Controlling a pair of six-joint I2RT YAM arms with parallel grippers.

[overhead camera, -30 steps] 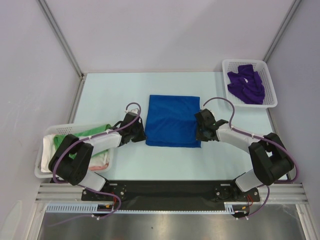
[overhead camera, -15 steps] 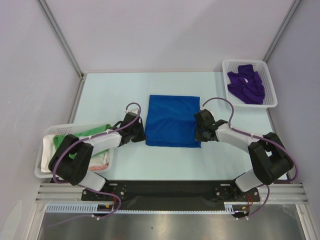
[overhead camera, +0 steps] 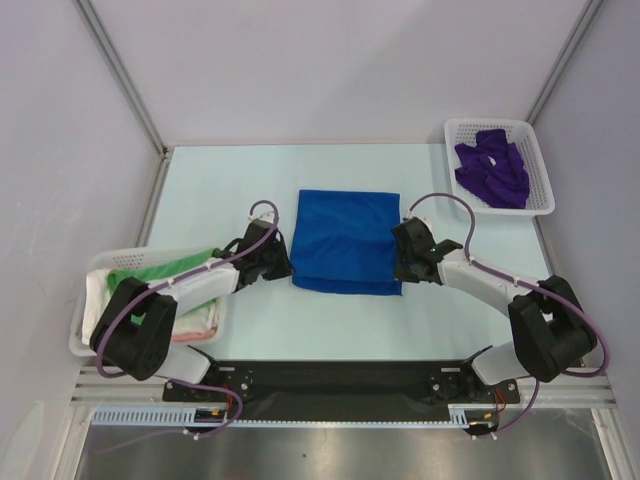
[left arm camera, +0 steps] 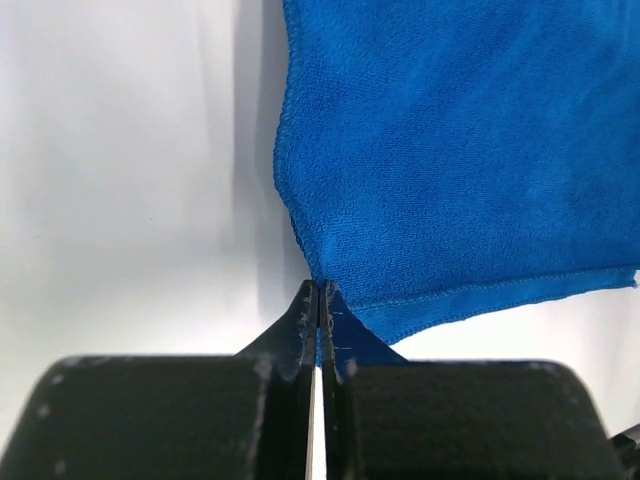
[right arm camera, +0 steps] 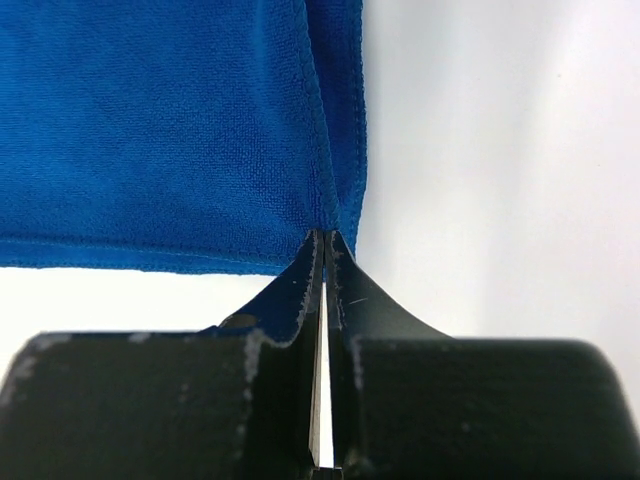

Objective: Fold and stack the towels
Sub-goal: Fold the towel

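Observation:
A blue towel (overhead camera: 347, 240) lies on the table's middle, its near part doubled over. My left gripper (overhead camera: 279, 265) is shut on the towel's near left corner; in the left wrist view the gripper's tips (left arm camera: 319, 291) pinch the blue cloth (left arm camera: 450, 150). My right gripper (overhead camera: 403, 262) is shut on the near right corner; in the right wrist view the gripper's tips (right arm camera: 324, 238) pinch the towel's edge (right arm camera: 170, 120). Both corners are raised slightly off the table.
A white basket (overhead camera: 538, 165) at the back right holds several purple towels (overhead camera: 492, 168). A white basket (overhead camera: 83, 312) at the near left holds green and white folded towels (overhead camera: 160, 275). Grey walls enclose the table.
Both grippers have hardly moved, still holding the towel's near corners; the near edge sits in about the same place.

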